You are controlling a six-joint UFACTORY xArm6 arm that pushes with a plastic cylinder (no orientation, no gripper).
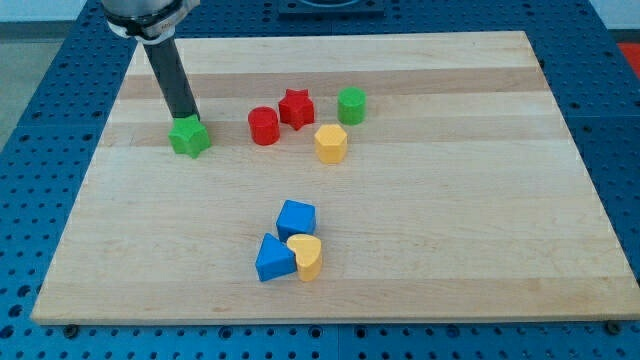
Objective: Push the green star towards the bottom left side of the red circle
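The green star [189, 137] lies on the wooden board at the view's upper left. The red circle [263, 126] stands to its right, a gap apart. My tip [187, 117] rests at the top edge of the green star, touching it or nearly so. The dark rod rises from there toward the view's top left.
A red star [296, 108] sits right of the red circle, with a green cylinder [351, 104] further right and a yellow hexagon [331, 143] below them. A blue cube [296, 218], blue triangle [273, 259] and yellow heart [307, 255] cluster near the bottom centre. The board's edge [100, 150] is at left.
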